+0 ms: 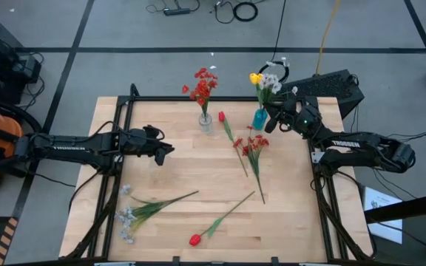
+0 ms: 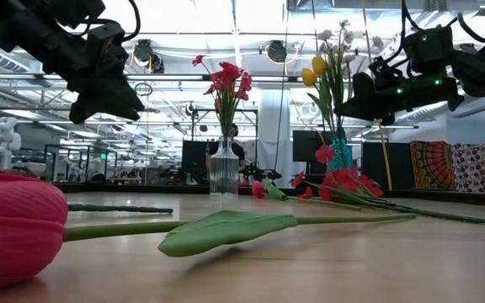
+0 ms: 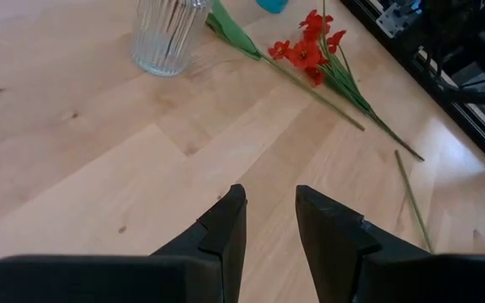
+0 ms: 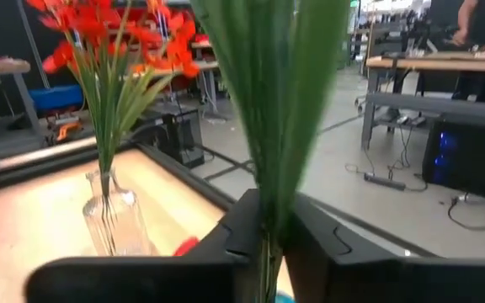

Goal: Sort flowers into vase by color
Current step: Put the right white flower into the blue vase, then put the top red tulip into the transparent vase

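Observation:
A clear glass vase [image 1: 205, 123] holds red flowers [image 1: 203, 85]. A teal vase [image 1: 259, 118] holds two yellow tulips [image 1: 255, 77] and a white spray [image 1: 271, 82]. My right gripper [image 1: 272, 120] is beside the teal vase, shut on green stems standing in it. A red tulip [image 1: 222, 118], a red cluster [image 1: 254, 144], a white-grey spray [image 1: 128, 216] and another red tulip [image 1: 194, 239] lie flat on the table. My left gripper [image 1: 166, 152] hovers open over bare wood [image 3: 272, 223], left of the clear vase. My right gripper pinches the green bundle of stems and leaves [image 4: 269, 220] between its two fingers, just above the teal vase's mouth [image 4: 274, 297]. The fingers come level from the table's right side, across the stems. The bundle stands upright in the vase; its blossoms are outside the wrist view.
A black frame rail [image 1: 198, 99] runs around the wooden table [image 1: 176, 174]. Bare wood lies under the left gripper and between the lying stems. The lying red cluster [image 3: 310, 52] sits close to the teal vase. Cables and equipment lie on the floor beyond the far edge.

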`<state>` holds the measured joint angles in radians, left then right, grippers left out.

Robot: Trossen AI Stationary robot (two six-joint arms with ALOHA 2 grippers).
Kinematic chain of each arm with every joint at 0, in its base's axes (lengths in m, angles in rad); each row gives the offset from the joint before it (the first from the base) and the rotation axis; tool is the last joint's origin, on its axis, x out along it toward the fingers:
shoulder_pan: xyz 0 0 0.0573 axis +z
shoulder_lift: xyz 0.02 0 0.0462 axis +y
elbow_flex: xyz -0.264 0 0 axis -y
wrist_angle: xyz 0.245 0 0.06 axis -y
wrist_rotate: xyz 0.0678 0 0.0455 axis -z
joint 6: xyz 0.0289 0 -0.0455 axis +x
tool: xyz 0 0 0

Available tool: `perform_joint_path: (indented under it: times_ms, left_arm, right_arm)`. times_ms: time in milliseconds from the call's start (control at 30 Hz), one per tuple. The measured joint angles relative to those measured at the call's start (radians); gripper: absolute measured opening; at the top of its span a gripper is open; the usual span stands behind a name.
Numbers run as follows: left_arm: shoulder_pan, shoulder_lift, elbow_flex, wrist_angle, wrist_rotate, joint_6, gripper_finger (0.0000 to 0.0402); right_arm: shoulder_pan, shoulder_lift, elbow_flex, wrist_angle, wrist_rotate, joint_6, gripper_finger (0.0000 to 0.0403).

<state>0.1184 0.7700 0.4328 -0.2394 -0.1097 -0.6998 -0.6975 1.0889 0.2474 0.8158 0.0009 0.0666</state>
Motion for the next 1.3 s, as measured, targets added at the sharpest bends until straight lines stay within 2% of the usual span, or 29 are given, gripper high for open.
perform_joint_path:
  times_ms: [367,533,700,833,967,1133,1300]
  left_arm:
    - [0.000,0.000,0.000,-0.001,0.000,-0.001,0.0112]
    - [0.000,0.000,0.000,-0.007,0.000,0.000,0.0112]
    - [0.000,0.000,0.000,-0.010,0.015,0.004,0.0112]
    - [0.000,0.000,0.000,-0.010,0.021,0.023,0.0112]
    - [0.000,0.000,0.000,-0.010,0.021,0.026,0.0112]
    - [0.000,0.000,0.000,-0.010,0.026,0.027,0.0112]
    - [0.000,0.000,0.000,-0.009,0.027,0.034,0.0112]
  right_arm:
    - [0.000,-0.038,0.000,-0.094,-0.007,0.016,0.0149]
    - [0.000,-0.162,0.000,-0.259,-0.007,-0.006,0.0184]
    - [0.000,-0.333,0.000,-0.424,-0.003,-0.002,0.0198]
    - [0.013,-0.456,0.025,-0.585,-0.001,0.041,0.0195]
    - [0.051,-0.530,0.112,-0.826,0.009,0.045,0.0177]
    - [0.107,-0.539,0.269,-1.187,0.114,0.042,0.0129]
    - [0.161,-0.521,0.362,-1.336,0.125,0.100,0.0074]
